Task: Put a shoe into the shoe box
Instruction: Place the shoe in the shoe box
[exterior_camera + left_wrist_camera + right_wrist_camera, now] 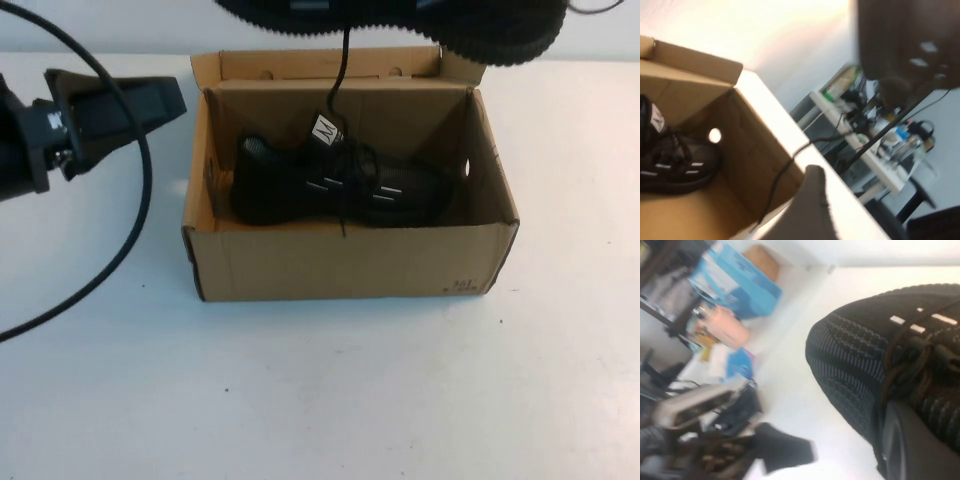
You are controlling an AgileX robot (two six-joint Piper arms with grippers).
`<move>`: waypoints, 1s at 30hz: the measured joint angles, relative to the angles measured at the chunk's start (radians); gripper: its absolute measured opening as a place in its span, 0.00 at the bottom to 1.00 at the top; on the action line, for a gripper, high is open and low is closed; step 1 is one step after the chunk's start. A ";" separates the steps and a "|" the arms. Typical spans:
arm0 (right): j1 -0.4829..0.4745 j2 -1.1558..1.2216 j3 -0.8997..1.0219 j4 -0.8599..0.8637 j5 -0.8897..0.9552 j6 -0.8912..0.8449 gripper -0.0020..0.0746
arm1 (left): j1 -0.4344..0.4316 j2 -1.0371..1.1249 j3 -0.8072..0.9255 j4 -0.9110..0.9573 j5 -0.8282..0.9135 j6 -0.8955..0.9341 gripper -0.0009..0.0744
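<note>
In the high view the shoe (400, 25) hangs sole-out at the far edge of the scene, above and behind the box (340, 262), with its lace (343, 70) trailing down into the open box. Its mate (300, 185) already lies inside, toward the left, with its white tab upright. The left claw (165, 100) hovers open and empty just beside the box's far left corner, above the counter (320, 400). The left wrist view shows the mate on the box floor, with bare cardboard beside it on the finger-hole side, and the lace draped over the rim. In the right wrist view the right claw (897, 437) sits clamped against the shoe's laced upper, so it appears to be carrying the shoe. To do this well, bring the shoe forward until it is over the free floor beside the mate. Lower it below the rim before letting go. Mind the lace, which could snag on the wall or the mate.
</note>
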 joint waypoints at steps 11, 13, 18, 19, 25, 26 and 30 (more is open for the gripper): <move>0.000 0.082 0.000 -0.021 -0.046 -0.074 0.03 | 0.002 0.000 0.000 0.187 -0.070 0.090 0.05; 0.000 0.083 -0.004 -0.011 -0.054 -0.079 0.03 | 0.002 0.000 0.000 0.197 -0.081 0.102 0.03; 0.000 0.087 -0.066 0.013 -0.054 -0.097 0.03 | 0.002 -0.009 0.000 0.198 -0.141 0.121 0.01; 0.000 0.087 -0.082 0.013 -0.054 -0.099 0.03 | 0.002 -0.013 0.000 0.201 -0.155 0.133 0.01; 0.000 0.085 -0.120 0.013 -0.058 -0.102 0.03 | 0.002 -0.049 -0.086 0.390 -0.228 0.144 0.01; 0.000 0.085 -0.120 0.013 -0.058 -0.102 0.03 | 0.002 -0.057 -0.112 0.442 -0.234 0.127 0.01; 0.000 0.092 -0.120 0.013 -0.062 -0.106 0.03 | 0.002 -0.076 -0.203 0.607 -0.247 0.025 0.01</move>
